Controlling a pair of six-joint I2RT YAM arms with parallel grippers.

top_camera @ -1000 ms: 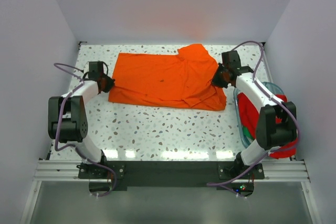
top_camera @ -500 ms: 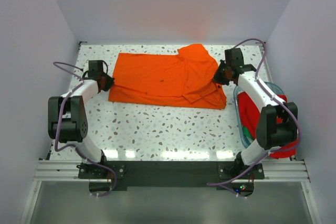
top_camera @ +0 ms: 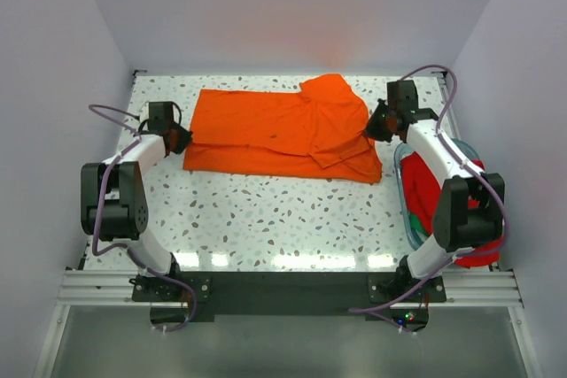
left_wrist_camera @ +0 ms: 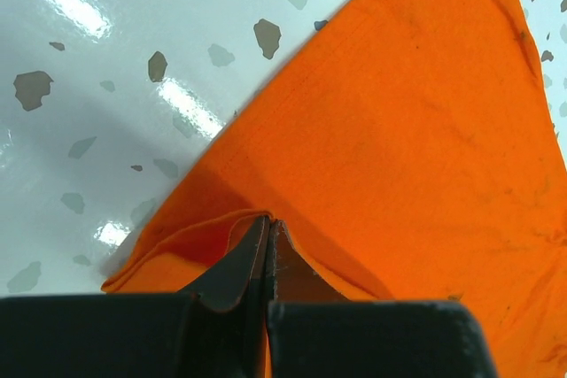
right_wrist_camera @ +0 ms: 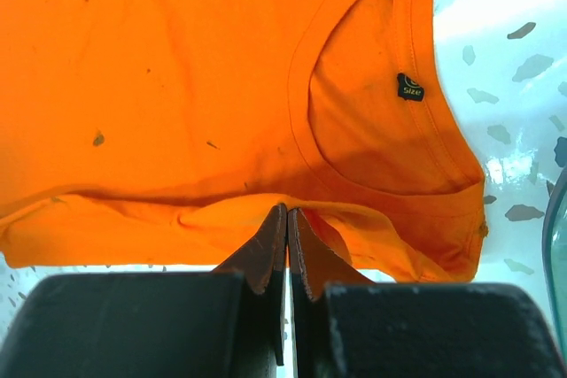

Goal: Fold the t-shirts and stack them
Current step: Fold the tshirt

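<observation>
Top external: orange t-shirt [top_camera: 275, 130] spread out on the far half of the speckled tabletop [top_camera: 266, 219], long way from left to right. Flat and smooth on the left part, bunched and folded over on the right part. At the left edge of the cloth, left fingers [top_camera: 183, 139], squeezed tight on it. At the right edge, right fingers [top_camera: 370, 128], squeezed tight on it too. Beside the right arm, a clear bin [top_camera: 400, 185] with a teal rim, and a red t-shirt [top_camera: 425, 201] crumpled up inside. Close beside the orange one

Left wrist: left fingers [left_wrist_camera: 268, 219] pressed together with no gap, a little ridge of the orange t-shirt [left_wrist_camera: 399, 130] pinched between the tips, close to a corner of the cloth. Shiny white tabletop [left_wrist_camera: 106, 59] with dark specks up on the left

Right wrist: right fingers [right_wrist_camera: 286, 212] closed all the way, with a fold from the edge of the orange t-shirt [right_wrist_camera: 177, 68] caught between the tips. Small dark spots on the cloth. Neck hole [right_wrist_camera: 381, 121] up on the right, with a little black size tag [right_wrist_camera: 409, 87] inside it. Just a sliver of the bin [right_wrist_camera: 558, 245] at the right side
</observation>
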